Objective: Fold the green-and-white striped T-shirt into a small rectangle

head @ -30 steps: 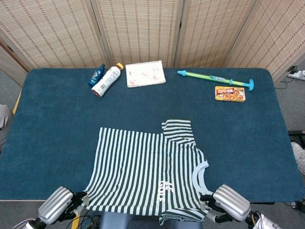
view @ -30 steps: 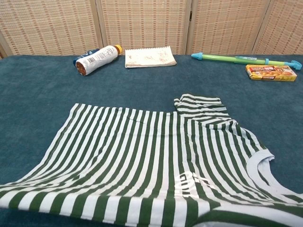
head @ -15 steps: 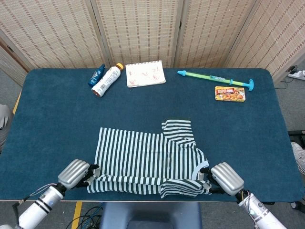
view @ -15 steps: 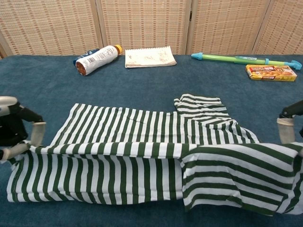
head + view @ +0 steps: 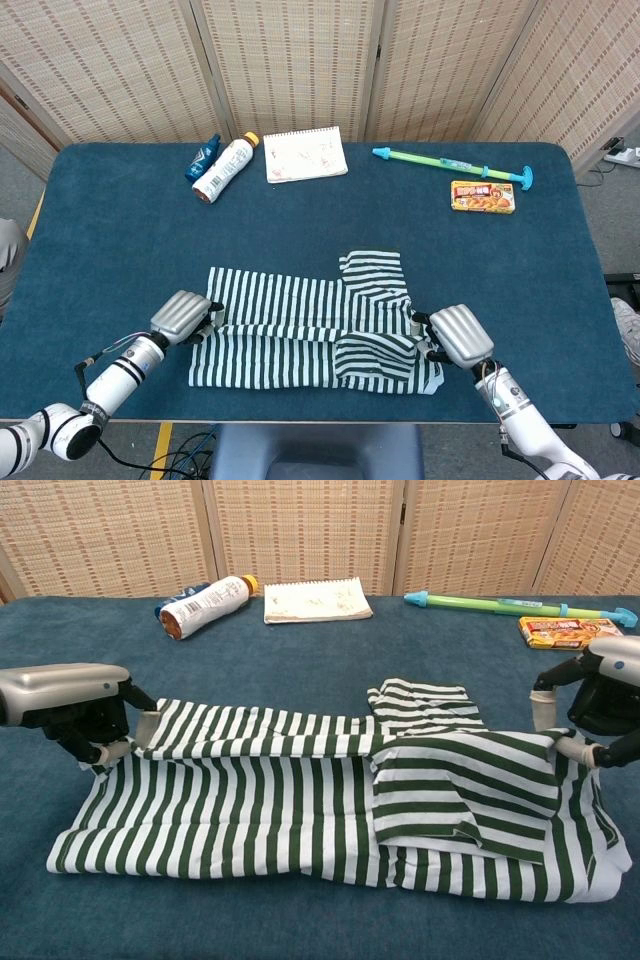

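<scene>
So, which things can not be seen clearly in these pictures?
- Head view: fingertips of left robot hand and right robot hand, hidden under their own casings.
- Both views: lower layer of the T-shirt, covered by the fold.
- Both views: text on the yellow box, too small.

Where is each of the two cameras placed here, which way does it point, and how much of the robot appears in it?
Head view: high above the near table edge, looking down on the T-shirt; shows left hand, right hand and forearms.
Chest view: well above the table, looking obliquely down across it toward the screens; shows left hand and right hand only.
Shared: T-shirt, both hands, notebook, bottles, box.
</scene>
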{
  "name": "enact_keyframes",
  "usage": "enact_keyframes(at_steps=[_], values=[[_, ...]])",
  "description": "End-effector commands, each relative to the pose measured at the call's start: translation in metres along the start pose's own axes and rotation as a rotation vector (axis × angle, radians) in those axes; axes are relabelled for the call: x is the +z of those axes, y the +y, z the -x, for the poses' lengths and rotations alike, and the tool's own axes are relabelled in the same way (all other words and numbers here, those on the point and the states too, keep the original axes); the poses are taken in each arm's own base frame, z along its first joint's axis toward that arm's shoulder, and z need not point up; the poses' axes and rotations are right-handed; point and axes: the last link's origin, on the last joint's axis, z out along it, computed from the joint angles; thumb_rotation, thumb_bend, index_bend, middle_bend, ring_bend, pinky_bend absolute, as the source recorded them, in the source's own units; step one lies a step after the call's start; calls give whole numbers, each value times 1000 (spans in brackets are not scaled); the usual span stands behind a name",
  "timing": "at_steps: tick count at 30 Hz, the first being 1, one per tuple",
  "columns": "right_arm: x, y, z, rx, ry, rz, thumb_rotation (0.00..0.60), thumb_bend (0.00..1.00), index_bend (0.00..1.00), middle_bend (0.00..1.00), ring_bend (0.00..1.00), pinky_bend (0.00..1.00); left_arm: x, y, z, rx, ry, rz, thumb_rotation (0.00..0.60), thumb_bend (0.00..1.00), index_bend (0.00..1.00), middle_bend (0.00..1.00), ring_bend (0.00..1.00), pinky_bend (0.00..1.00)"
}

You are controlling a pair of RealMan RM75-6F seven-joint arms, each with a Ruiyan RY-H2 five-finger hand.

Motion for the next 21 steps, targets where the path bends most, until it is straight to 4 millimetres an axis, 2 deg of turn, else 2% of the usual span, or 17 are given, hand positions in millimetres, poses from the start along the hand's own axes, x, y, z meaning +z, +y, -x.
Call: enact_keyframes(at_steps=[1,11,21], values=[[8,1,1,-22,2,5,600,609,681,972,1000,1000,16,1,0,48,-11,-4,600,534,640,959,892,1000],[23,5,6,-74,32,21,600,609,681,972,1000,1000,44,1,-4,117,-14,-29,600,534,639,959,891,1000],[38,9,8,-138,67,7,600,609,681,972,1000,1000,61,-3,-11,180,2,-62,600,534,635,958,889,1000]])
